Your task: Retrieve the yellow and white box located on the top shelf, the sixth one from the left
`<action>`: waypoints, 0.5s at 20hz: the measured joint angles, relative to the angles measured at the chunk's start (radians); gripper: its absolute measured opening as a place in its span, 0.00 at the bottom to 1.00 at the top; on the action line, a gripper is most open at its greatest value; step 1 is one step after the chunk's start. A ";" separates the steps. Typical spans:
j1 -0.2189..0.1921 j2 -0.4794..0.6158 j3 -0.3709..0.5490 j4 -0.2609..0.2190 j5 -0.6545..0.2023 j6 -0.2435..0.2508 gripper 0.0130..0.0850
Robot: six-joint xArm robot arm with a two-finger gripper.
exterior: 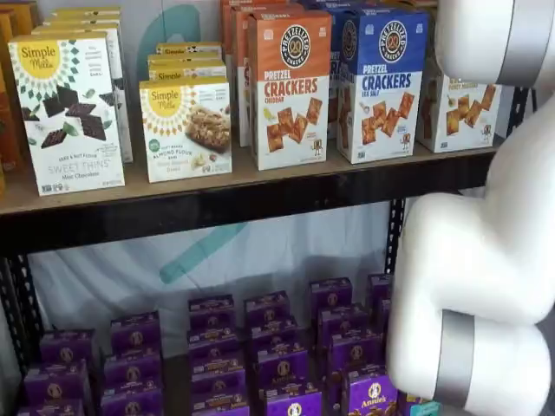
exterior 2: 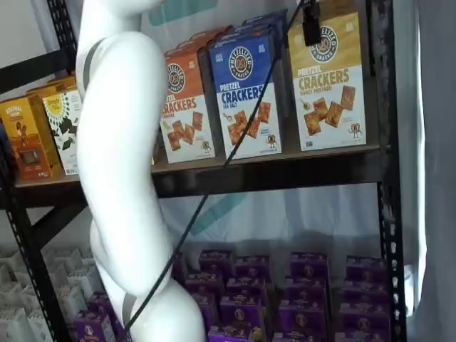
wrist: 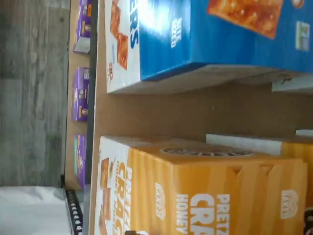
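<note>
yellow/white carton (exterior 2: 328, 89) upright, rectangular | wood top shelf (exterior 2: 285, 167), black rail | gripper (exterior 2: 311, 25) jaws spread

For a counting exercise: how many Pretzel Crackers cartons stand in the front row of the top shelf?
3: the orange carton, the blue carton beside it, and the yellow and white box at the end. More cartons stand behind them, partly hidden.

The yellow and white box (exterior: 458, 108) is largely covered by the white arm (exterior: 490, 260) in a shelf view (only its cracker picture shows). The gripper (exterior 2: 311, 25) is cut off; 1 finger is seen.
</note>
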 joint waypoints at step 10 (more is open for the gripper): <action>0.017 -0.007 0.014 -0.034 0.013 0.010 1.00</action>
